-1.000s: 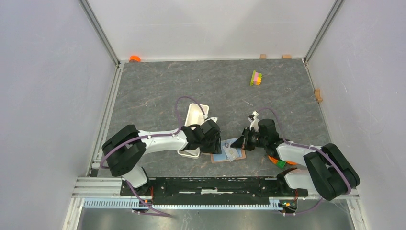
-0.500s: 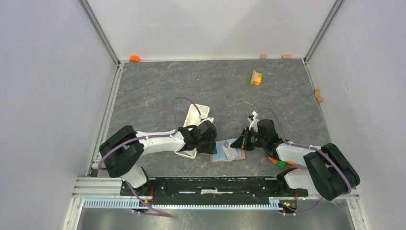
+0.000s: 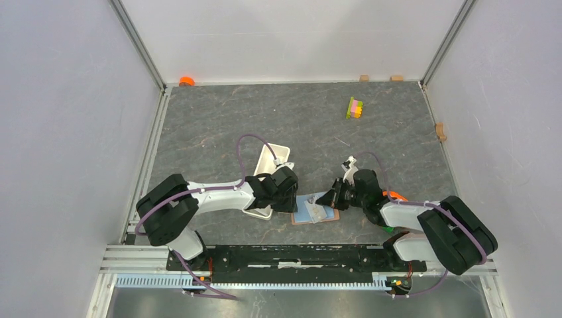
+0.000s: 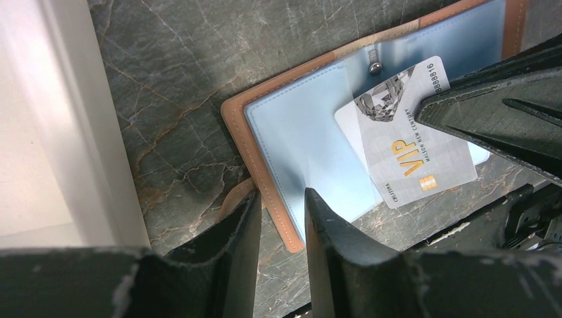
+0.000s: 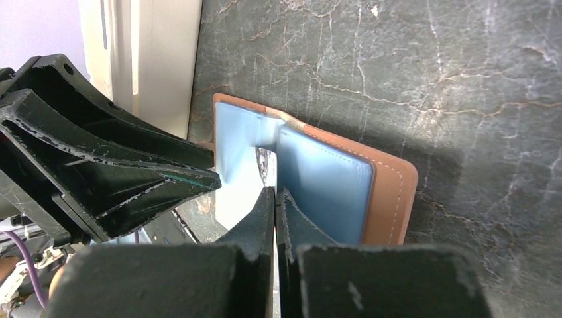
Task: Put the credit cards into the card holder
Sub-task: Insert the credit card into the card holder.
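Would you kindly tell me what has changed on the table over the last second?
The left gripper drew back slightly toward its own side, and its jaws narrowed over the card holder's edge. The right gripper shifted a little toward the left arm. Unchanged: the card holder lies open, the credit card rests on it, and the right gripper is shut. The white tray has shifted slightly to the left at its near end.

The top view looks steeply down from high at the near edge over the whole tabletop (image 3: 265, 112). Both wrist views sit close, seemingly on opposite sides, sharing the open card holder (image 4: 278, 132).
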`<action>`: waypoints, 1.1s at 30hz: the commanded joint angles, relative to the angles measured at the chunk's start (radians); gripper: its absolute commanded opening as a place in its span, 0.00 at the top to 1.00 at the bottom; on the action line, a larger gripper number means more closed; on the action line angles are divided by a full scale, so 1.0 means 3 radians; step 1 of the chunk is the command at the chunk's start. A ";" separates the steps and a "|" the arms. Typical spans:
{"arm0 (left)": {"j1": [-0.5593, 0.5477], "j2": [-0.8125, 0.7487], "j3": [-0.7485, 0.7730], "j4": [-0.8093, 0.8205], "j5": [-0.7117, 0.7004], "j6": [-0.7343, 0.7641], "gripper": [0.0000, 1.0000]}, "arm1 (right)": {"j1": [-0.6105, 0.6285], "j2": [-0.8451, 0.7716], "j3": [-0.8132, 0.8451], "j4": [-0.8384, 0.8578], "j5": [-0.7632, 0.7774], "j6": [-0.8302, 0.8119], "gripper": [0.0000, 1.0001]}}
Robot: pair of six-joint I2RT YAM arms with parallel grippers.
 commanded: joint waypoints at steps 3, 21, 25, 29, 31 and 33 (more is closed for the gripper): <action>-0.0009 0.0049 -0.0110 0.0094 0.0039 -0.0071 0.64 | 0.0035 0.0138 -0.0148 0.0351 0.0351 0.0076 1.00; 0.0001 0.0060 -0.0123 0.0197 0.0136 -0.0088 0.67 | 0.0308 0.0380 -0.0339 0.0750 0.0623 0.0202 1.00; 0.0001 0.0064 -0.0131 0.0242 0.0177 -0.0098 0.68 | 0.0403 0.0378 -0.0432 0.0837 0.0691 0.0317 1.00; 0.0001 0.0047 -0.0135 0.0277 0.0198 -0.0106 0.69 | 0.0544 0.0331 -0.0412 0.0821 0.0811 0.0333 1.00; 0.0001 0.0034 -0.0148 0.0274 0.0187 -0.0108 0.69 | 0.0574 0.0278 -0.0366 0.0719 0.0857 0.0286 0.95; 0.0003 0.0025 -0.0169 0.0279 0.0176 -0.0113 0.71 | 0.0578 0.0176 -0.0321 0.0567 0.0916 0.0208 0.88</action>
